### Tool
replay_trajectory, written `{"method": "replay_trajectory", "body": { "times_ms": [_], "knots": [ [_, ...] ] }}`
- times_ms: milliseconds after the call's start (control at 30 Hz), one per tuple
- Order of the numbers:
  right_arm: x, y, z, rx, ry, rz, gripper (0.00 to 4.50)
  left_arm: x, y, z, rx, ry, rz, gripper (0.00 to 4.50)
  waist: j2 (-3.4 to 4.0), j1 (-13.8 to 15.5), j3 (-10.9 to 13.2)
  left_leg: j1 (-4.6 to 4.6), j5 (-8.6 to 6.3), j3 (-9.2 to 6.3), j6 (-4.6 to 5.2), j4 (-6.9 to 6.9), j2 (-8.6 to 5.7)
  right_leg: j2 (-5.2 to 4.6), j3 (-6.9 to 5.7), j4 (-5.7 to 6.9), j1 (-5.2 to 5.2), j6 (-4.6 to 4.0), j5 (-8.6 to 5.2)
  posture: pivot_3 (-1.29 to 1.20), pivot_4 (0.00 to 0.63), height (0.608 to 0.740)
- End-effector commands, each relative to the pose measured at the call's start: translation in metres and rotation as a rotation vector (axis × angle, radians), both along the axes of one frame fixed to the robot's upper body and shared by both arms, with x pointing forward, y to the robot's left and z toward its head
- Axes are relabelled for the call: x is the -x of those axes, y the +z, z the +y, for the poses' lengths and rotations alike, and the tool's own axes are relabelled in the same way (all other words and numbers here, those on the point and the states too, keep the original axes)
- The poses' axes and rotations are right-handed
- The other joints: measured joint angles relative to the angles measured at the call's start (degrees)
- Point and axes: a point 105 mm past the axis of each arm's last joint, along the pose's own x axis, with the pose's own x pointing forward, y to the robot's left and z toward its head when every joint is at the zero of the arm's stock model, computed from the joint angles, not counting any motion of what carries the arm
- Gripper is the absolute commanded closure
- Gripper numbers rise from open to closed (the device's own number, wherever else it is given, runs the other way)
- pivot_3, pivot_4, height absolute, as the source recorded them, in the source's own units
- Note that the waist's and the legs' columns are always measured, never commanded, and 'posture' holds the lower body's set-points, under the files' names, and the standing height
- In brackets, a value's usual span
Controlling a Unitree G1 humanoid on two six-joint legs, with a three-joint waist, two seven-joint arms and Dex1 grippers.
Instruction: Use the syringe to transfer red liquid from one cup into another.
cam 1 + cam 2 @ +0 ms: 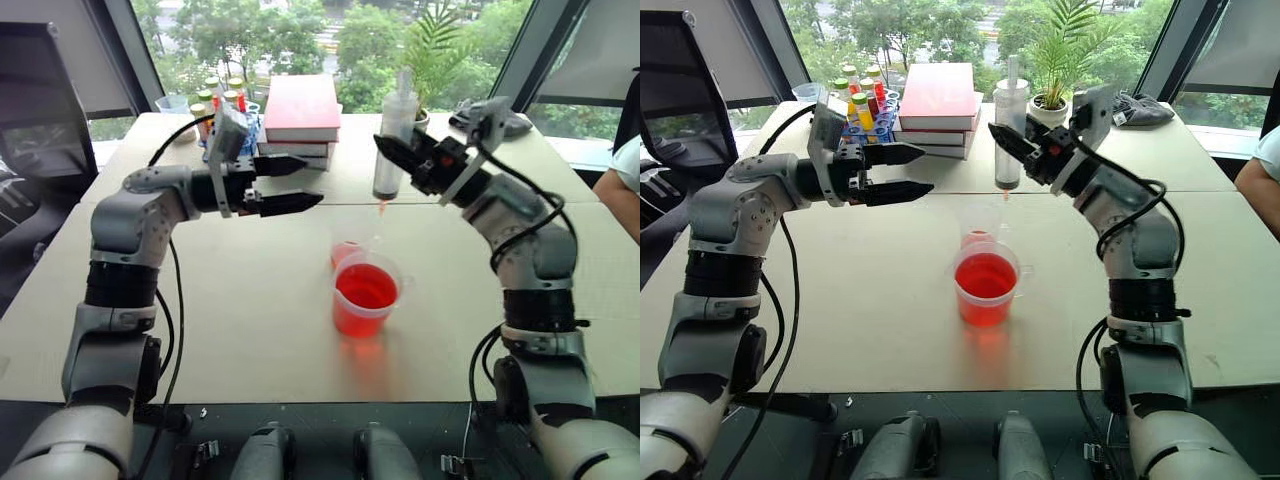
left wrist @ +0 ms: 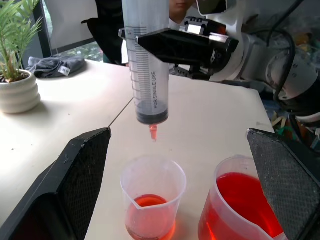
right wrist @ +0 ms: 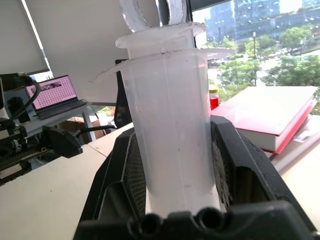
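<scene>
The syringe (image 2: pixel 147 75) hangs upright with its orange-red nozzle just above the smaller clear cup (image 2: pixel 152 200). That cup holds a shallow layer of red liquid. My right gripper (image 1: pixel 398 152) is shut on the syringe's barrel; the plunger looks pushed down and the barrel looks empty. Beside the small cup and nearer to me stands the wider cup (image 1: pixel 365 295), about half full of red liquid. My left gripper (image 1: pixel 300 184) hovers open to the left of the syringe, its fingers pointing toward it and holding nothing.
At the back of the table lie a stack of red books (image 1: pixel 300 110), a rack of small bottles (image 1: pixel 862 100), a potted plant (image 1: pixel 1050 105) and a grey cloth (image 1: pixel 1145 108). A person (image 1: pixel 622 180) sits at the right edge.
</scene>
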Motion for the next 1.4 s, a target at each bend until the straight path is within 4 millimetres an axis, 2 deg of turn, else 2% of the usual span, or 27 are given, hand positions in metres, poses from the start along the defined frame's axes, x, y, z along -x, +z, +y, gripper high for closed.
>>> {"method": "replay_trajectory", "body": {
  "times_ms": [33, 167, 300, 467, 633, 700, 733, 833, 933, 1033, 1100, 1167, 1300, 1400],
  "knots": [
    [0.015, 0.004, -0.017, 0.087, -0.054, 0.149, 3.04, 0.011, 0.011, 0.002, 0.021, -0.014, -0.044, 0.04, -0.01, -0.1, 0.0, 0.0, 0.0, 0.0, 0.0, -0.02, 0.0, -0.03, -0.01, -0.01, -0.01, -0.04, -0.02, 0.0, 0.15, 0.74],
    [0.014, -0.029, -0.051, 0.2, -0.218, 0.387, 3.04, 0.016, 0.004, 0.002, 0.016, -0.02, -0.02, 0.04, 0.0, -0.4, 0.0, 0.0, -0.01, 0.02, 0.0, -0.11, 0.0, -0.08, 0.0, -0.06, -0.04, -0.25, -0.14, 0.0, 0.15, 0.74],
    [0.011, -0.077, -0.083, 0.261, -0.346, 0.636, 3.04, 0.019, -0.007, 0.002, 0.016, -0.018, 0.012, 0.04, 0.0, -0.4, 0.0, 0.02, -0.01, 0.03, 0.0, -0.13, 0.0, -0.08, 0.01, -0.06, -0.04, -0.27, -0.14, 0.0, 0.15, 0.74],
    [0.008, -0.124, -0.103, 0.337, -0.428, 0.839, 3.04, 0.024, -0.016, -0.001, 0.011, -0.025, 0.029, 0.04, 0.0, -0.3, 0.0, -0.02, 0.0, 0.08, 0.01, -0.12, -0.02, -0.08, 0.02, -0.08, -0.06, -0.26, -0.13, 0.0, 0.15, 0.74],
    [0.004, -0.156, -0.11, 0.381, -0.459, 0.93, 3.04, 0.03, -0.019, 0.0, 0.021, -0.02, 0.05, 0.04, -0.03, -0.3, 0.0, -0.01, 0.0, 0.1, 0.01, -0.12, -0.03, -0.04, 0.02, -0.1, -0.05, -0.12, -0.06, 0.0, 0.15, 0.74],
    [0.003, -0.16, -0.11, 0.381, -0.453, 0.937, 2.08, 0.031, -0.019, 0.001, 0.02, -0.01, 0.051, 0.0, -0.04, -0.3, 0.0, 0.0, 0.0, 0.08, 0.02, -0.11, -0.02, 0.0, 0.01, -0.11, 0.0, -0.11, -0.05, 0.0, 0.15, 0.74],
    [0.003, -0.16, -0.109, 0.374, -0.439, 0.938, 1.71, 0.032, -0.02, 0.001, 0.02, -0.008, 0.052, 0.0, -0.04, -0.1, 0.0, 0.0, 0.0, 0.09, 0.02, -0.09, -0.03, 0.0, 0.01, -0.12, 0.01, -0.11, -0.05, 0.0, 0.15, 0.74],
    [0.006, -0.153, -0.108, 0.366, -0.412, 0.925, 0.11, 0.035, -0.023, 0.002, 0.018, -0.004, 0.068, 0.0, -0.05, -0.2, 0.0, -0.01, 0.0, 0.09, 0.03, -0.06, -0.03, 0.04, 0.0, -0.12, 0.03, -0.1, -0.05, 0.0, 0.15, 0.74],
    [0.01, -0.134, -0.109, 0.374, -0.396, 0.857, 0.02, 0.036, -0.025, 0.004, 0.012, 0.0, 0.075, 0.0, -0.04, -0.1, 0.0, -0.01, 0.0, 0.08, 0.03, -0.04, -0.03, 0.07, 0.0, -0.12, 0.04, -0.1, -0.05, 0.0, 0.15, 0.74],
    [0.022, -0.094, -0.11, 0.446, -0.341, 0.671, 0.02, 0.036, -0.025, 0.007, 0.006, 0.006, 0.077, 0.0, 0.02, 0.1, 0.0, -0.05, 0.0, 0.06, 0.04, -0.04, -0.03, 0.14, -0.01, -0.12, 0.01, -0.09, -0.05, 0.0, 0.15, 0.74],
    [0.037, -0.069, -0.102, 0.425, -0.247, 0.597, 0.02, 0.036, -0.025, 0.009, 0.003, 0.009, 0.082, 0.0, 0.02, 0.0, 0.0, -0.07, -0.02, 0.07, 0.06, -0.04, -0.02, 0.24, -0.07, -0.16, 0.0, -0.08, -0.06, 0.0, 0.15, 0.74],
    [0.055, -0.044, -0.092, 0.456, -0.145, 0.443, 0.02, 0.036, -0.027, 0.012, -0.012, 0.017, 0.08, 0.0, 0.01, -0.1, 0.0, -0.07, -0.03, 0.05, 0.08, -0.05, 0.01, 0.27, -0.09, -0.21, 0.03, -0.07, -0.06, 0.0, 0.15, 0.74],
    [0.096, -0.027, -0.082, 0.505, 0.033, 0.34, 0.02, 0.036, -0.028, 0.016, -0.028, 0.023, 0.086, 0.0, 0.0, -0.1, 0.0, -0.04, -0.03, 0.01, 0.08, -0.07, 0.06, 0.34, -0.13, -0.3, 0.1, -0.06, -0.05, 0.0, 0.15, 0.74],
    [0.114, -0.023, -0.082, 0.5, 0.067, 0.346, 0.02, 0.037, -0.032, 0.02, -0.047, 0.041, 0.102, 0.0, -0.01, -0.1, 0.0, -0.01, -0.03, 0.04, 0.08, -0.03, 0.05, 0.27, -0.11, -0.34, 0.16, -0.06, -0.05, 0.0, 0.15, 0.74]
  ]
}}
